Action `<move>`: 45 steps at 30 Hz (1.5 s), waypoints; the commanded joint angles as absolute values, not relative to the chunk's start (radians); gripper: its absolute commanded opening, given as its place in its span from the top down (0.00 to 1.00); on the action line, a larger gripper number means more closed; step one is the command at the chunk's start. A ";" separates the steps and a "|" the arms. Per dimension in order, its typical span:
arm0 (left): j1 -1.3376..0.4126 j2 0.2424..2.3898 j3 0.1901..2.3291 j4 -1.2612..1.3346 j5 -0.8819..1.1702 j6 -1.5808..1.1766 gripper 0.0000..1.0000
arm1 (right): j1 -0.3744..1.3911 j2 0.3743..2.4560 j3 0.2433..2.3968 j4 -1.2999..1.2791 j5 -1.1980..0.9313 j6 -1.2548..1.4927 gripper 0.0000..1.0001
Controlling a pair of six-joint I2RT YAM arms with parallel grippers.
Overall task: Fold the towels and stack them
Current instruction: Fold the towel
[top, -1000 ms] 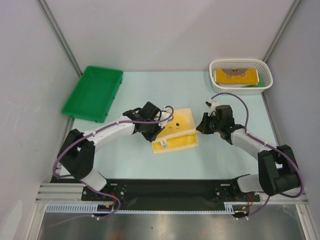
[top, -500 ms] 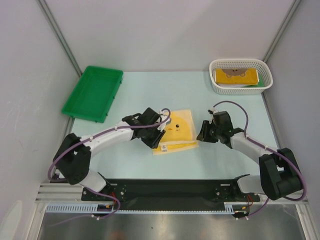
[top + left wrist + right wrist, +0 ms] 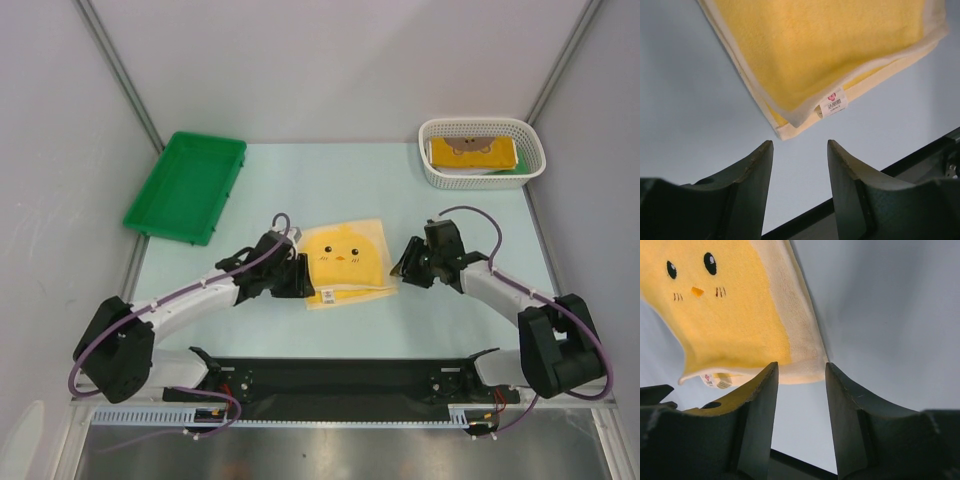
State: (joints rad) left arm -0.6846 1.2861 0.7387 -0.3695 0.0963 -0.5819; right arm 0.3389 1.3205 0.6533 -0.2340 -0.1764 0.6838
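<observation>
Top external view: the basket (image 3: 440, 172) at the table's (image 3: 300, 330) far right corner holds a yellow towel (image 3: 470, 151) lying on a green towel (image 3: 512, 170). The tray (image 3: 185, 185) sits at the far left corner. A folded towel (image 3: 345, 262) with a chick face lies mid-table. The left gripper (image 3: 298, 278) stands just off its near left corner, fingers (image 3: 755, 170) partly apart, holding nothing. The right gripper (image 3: 402, 266) is at its right edge, fingers (image 3: 760, 395) also parted, gripping nothing.

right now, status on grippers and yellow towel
Left gripper open, empty. Right gripper open, empty. Yellow towel folded, flat on table between them. Basket, tray far off.
</observation>
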 commanded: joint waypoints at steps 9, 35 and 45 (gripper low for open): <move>-0.635 1.262 0.604 -0.061 0.149 -0.871 0.44 | 0.376 1.419 0.655 -0.169 -0.150 0.727 0.58; -0.612 1.289 0.492 0.080 0.118 -1.046 0.45 | 0.426 1.396 0.629 -0.167 -0.104 0.707 0.79; -0.607 1.218 0.469 0.052 0.078 -1.097 0.43 | 0.452 1.382 0.626 -0.170 -0.089 0.709 0.82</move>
